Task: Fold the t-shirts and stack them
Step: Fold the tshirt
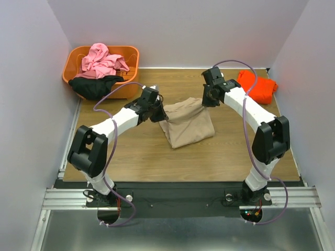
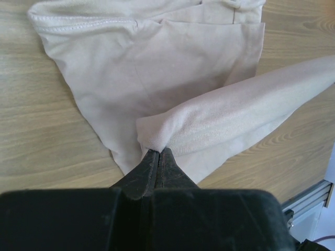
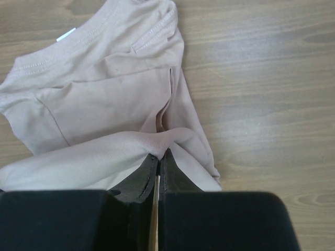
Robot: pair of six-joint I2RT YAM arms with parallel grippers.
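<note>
Basket with pink t-shirt inside, black t-shirt over its rim

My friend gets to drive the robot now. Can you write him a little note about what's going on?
Left gripper: jaws shut on a lifted fold of the tan t-shirt.
Right gripper: jaws shut on the same shirt's other side.
Tan t-shirt: mid-table, partly folded.
Orange-red t-shirt: far right corner.
Pink t-shirt: in the orange basket. The black t-shirt is draped over its front rim.
Left to do: finish this fold, stack it, then fold pink and black.
</note>
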